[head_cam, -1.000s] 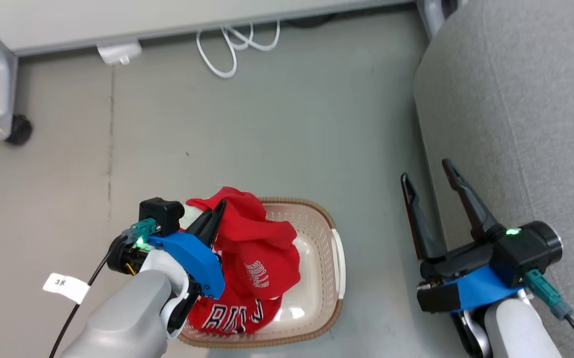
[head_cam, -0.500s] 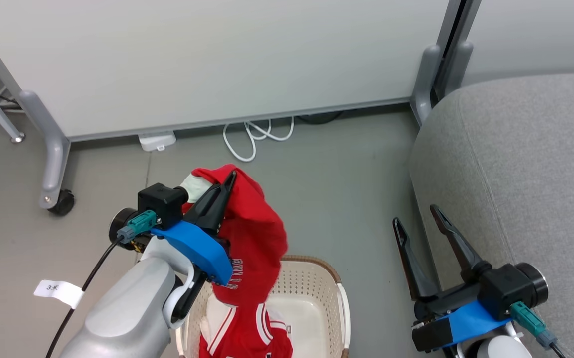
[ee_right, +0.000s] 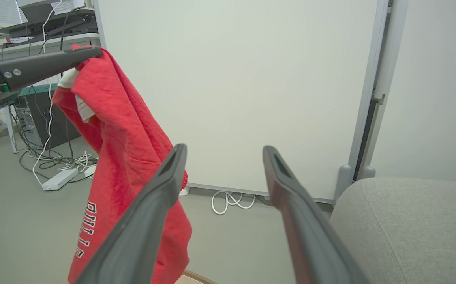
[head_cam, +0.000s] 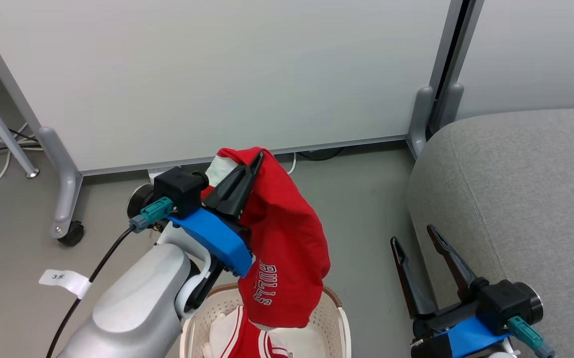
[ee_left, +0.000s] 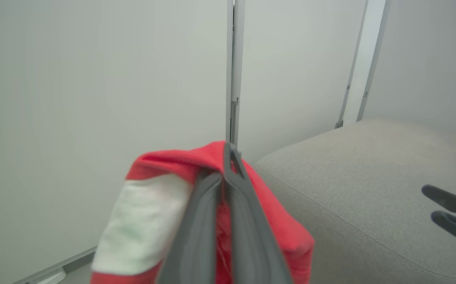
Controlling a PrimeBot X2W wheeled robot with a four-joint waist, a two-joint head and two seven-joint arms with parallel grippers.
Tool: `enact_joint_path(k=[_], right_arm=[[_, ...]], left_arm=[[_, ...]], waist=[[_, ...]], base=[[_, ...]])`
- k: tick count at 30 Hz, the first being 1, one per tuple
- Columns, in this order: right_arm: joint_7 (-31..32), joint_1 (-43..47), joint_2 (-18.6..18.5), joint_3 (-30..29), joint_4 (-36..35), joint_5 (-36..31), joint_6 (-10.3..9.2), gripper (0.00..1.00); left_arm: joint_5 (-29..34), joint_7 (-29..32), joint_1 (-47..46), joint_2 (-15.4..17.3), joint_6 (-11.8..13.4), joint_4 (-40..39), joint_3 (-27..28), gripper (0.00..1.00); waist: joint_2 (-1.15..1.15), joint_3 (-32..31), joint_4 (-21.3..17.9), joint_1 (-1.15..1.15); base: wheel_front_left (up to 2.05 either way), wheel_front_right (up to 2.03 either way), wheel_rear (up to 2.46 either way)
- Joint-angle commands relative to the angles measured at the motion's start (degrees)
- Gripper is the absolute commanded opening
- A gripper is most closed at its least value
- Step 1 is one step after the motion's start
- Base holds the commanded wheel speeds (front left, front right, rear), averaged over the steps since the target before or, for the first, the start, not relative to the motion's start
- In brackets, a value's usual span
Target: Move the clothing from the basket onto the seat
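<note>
Hanging from the left gripper [head_cam: 256, 160], a red jersey [head_cam: 287, 248] dangles above the basket [head_cam: 337, 304]. The gripper's two dark fingers are pressed together on a fold of it beside a white panel (in the left wrist view the cloth bunches out on both sides of the closed fingers). White block lettering runs sideways down the hanging cloth. In the head view its lower edge overlaps the basket's far rim, and whether they touch I cannot tell.

A second jersey [head_cam: 247, 340], red with white stripes, lies inside the basket at the bottom of the head view, partly hidden by the hanging one.

The right gripper [head_cam: 412, 235] sits low on the robot's right. Its fingers are spread wide with nothing between them, pointing toward the partition [head_cam: 217, 74]. It is just beside the front edge of the seat [head_cam: 515, 199], with grey floor [head_cam: 366, 199] under its left fingertip and the seat under the right one.

The seat stands to the right of the basket, with floor between it and the hanging jersey. The pale partition rises behind everything on grey legs, one ending in a black caster [head_cam: 73, 233]. A white cable [ee_right: 228, 201] is looped on the floor at its foot.
</note>
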Motion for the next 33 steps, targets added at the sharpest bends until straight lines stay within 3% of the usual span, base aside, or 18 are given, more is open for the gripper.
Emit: enact_joint_path(k=[1,10,21,33], right_arm=[[-0.18,1.05,0.11,-0.01,0.06,0.08,0.03,1.00],[-0.18,0.40,0.12,0.04,-0.38,-0.47,0.03,1.00],[-0.18,-3.70,0.12,4.33,1.87,-1.62,0.03,1.00],[-0.12,-13.88,0.09,12.74,11.38,-2.92,0.03,1.00]], left_arm=[[0.27,0.06,-0.73,0.26,0.33,-0.43,-0.15,0.00],[0.33,1.43,0.37,0.02,1.27,-3.10,-1.15,0.00],[0.57,1.88,-0.86,-0.99,1.19,-3.98,-2.49,0.00],[1.81,2.50,-2.51,-3.45,0.70,-4.51,-5.39,0.00]], waist=[[-0.01,-0.13,-0.01,0.01],[-0.01,-0.40,0.78,0.01],[-0.01,-0.09,2.55,0.01],[-0.01,0.91,5.10,0.01]], base=[[0.00,0.00,0.00],[0.00,0.00,0.00],[0.00,0.00,0.00],[0.00,0.00,0.00]])
